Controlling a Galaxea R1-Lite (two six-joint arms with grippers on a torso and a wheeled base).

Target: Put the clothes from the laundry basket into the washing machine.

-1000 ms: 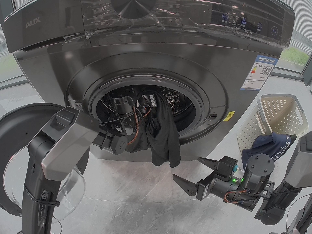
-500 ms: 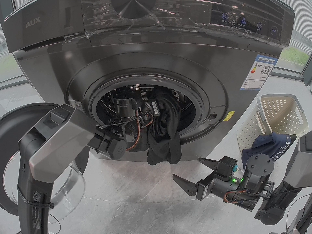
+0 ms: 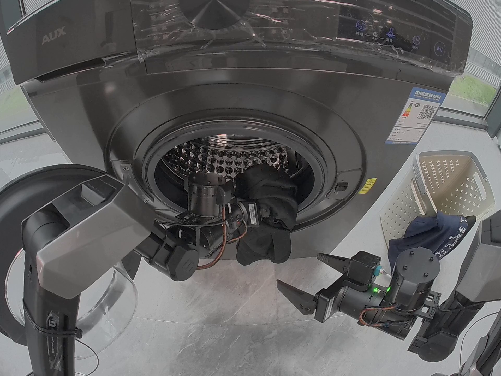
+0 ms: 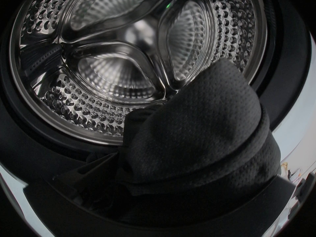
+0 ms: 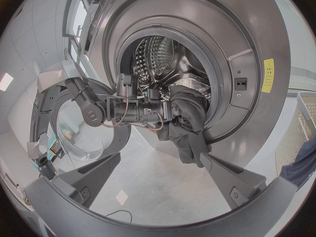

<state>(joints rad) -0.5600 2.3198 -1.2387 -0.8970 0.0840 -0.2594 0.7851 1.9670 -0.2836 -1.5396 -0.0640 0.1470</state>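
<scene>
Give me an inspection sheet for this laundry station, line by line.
Surface: grey tiled floor before the washing machine.
Job's things: black garment bunched over the drum opening's lower rim, partly hanging outside; navy garment in the laundry basket; door open.
Clutter: nothing seen.
Grippers: left gripper buried in the black garment at the opening; right gripper open, empty, above the floor.
Cables: orange cable at left wrist; thin cable on floor.
Surroundings: window at right.

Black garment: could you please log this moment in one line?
left claw: open at black garment at washing machine | right claw: open | laundry basket: navy garment
</scene>
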